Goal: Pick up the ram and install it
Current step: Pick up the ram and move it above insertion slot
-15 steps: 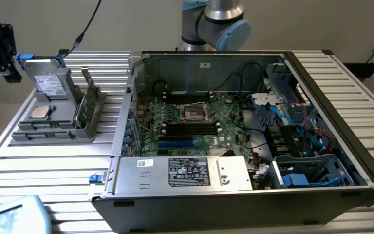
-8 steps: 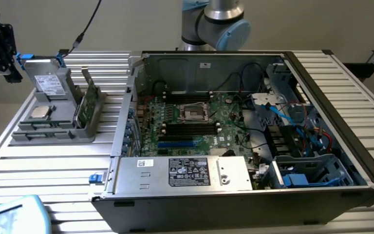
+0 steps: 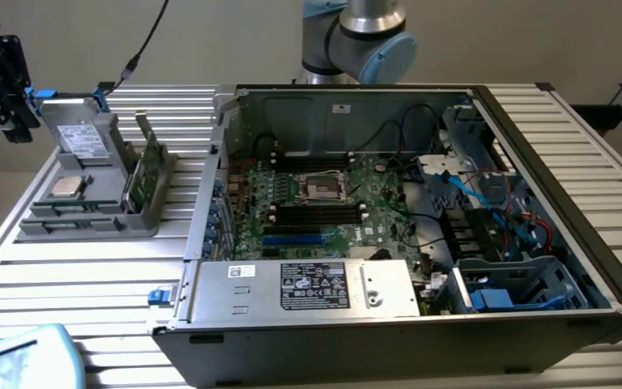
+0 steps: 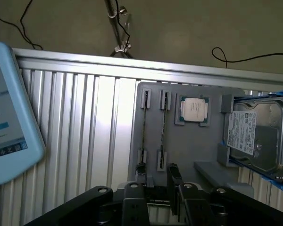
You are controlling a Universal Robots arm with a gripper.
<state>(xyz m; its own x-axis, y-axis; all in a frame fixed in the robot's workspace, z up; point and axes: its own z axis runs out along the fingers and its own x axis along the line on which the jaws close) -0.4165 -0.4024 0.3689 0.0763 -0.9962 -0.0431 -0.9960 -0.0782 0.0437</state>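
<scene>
Wrist view, looking down on the grey holder [image 4: 188, 150]: the gripper [image 4: 157, 173] has its fingers spread, apparently with nothing between them.
The ram [image 4: 163, 127] stands edge-on in a holder slot, with perhaps a second stick in the slot beside it; a silver processor [image 4: 194, 110] and a drive [image 4: 254, 139] share the holder. The exterior view adds the open computer case [image 3: 398, 356], just beside the holder, with the motherboard [image 3: 343, 235] inside.
</scene>
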